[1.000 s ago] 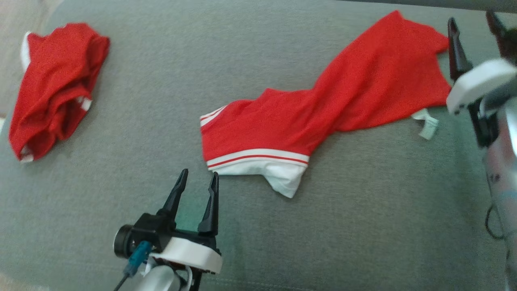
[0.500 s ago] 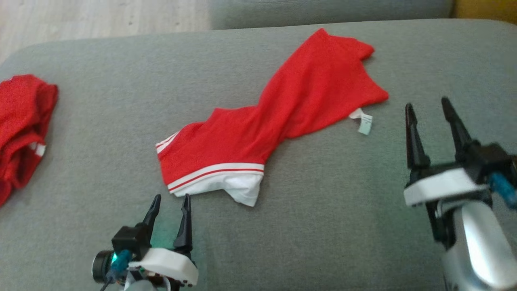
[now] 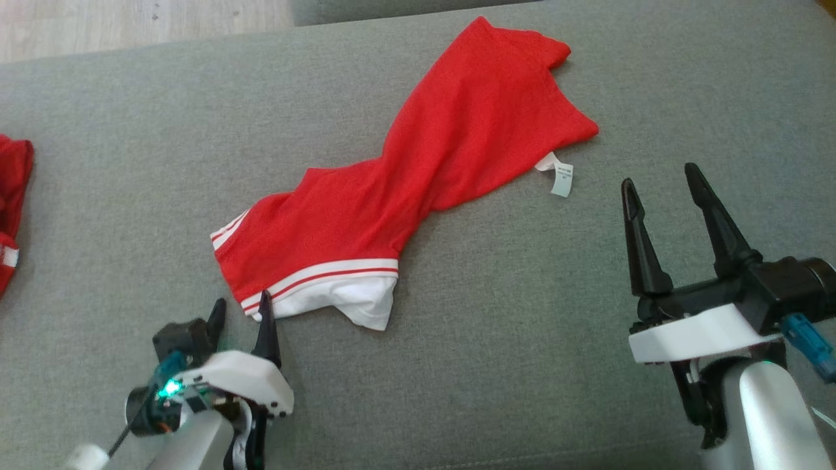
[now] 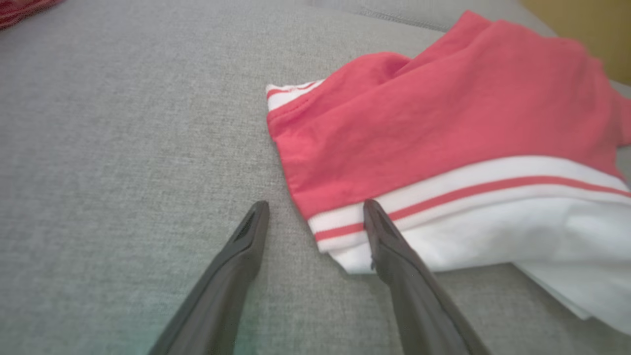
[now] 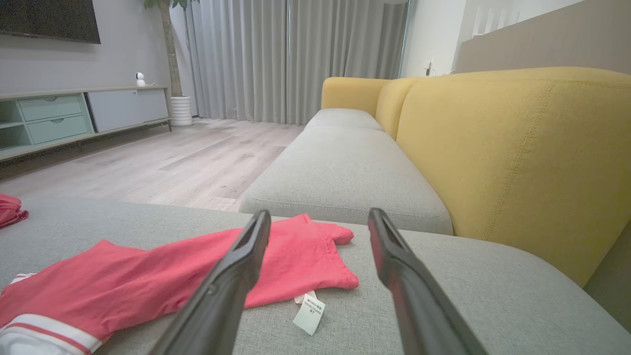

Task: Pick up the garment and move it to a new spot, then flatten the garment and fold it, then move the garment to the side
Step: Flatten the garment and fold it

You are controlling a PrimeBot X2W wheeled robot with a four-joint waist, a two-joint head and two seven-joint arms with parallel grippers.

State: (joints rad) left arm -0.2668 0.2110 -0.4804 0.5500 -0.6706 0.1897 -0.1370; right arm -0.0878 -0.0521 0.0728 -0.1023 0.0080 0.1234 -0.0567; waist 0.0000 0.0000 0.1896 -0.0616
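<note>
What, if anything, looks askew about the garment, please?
The garment lies twisted at its middle rather than flat. Its white end is bunched near the left gripper, and its label sticks out beside the far end.

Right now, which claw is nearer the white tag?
Right. The right gripper sits open just to the right of the tag, not touching it. The left gripper is at the garment's opposite, striped end, one fingertip at the hem.

Grey sofa cushion point(image 3: 522, 365) as work surface. Crumpled red cloth point(image 3: 12, 189) at left edge. Beyond: yellow backrest point(image 5: 517, 148), wood floor point(image 5: 172, 162), curtains point(image 5: 296, 59), low cabinet point(image 5: 74, 113).
</note>
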